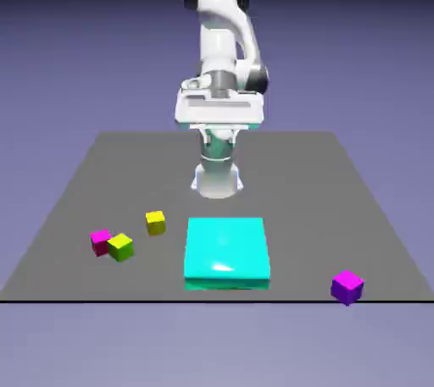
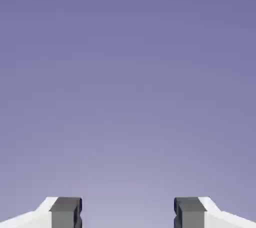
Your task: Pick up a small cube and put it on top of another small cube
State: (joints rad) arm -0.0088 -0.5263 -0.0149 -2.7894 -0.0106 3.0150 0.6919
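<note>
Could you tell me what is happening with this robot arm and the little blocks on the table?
Nothing is being handled yet. The claw is open and empty, with only the backdrop showing between its tips. On the table, the pink cube sits against a lime cube, the yellow cube stands apart nearby, a cyan slab lies in the middle, and a purple cube sits near the front edge.

Glossy white shell on the arm, smooth like moulded plastic. Matt dark grey on the table, flat and unmarked. Shiny cyan on the slab, with a pale sheen near the front edge. Matt grey on the fingertips.
</note>
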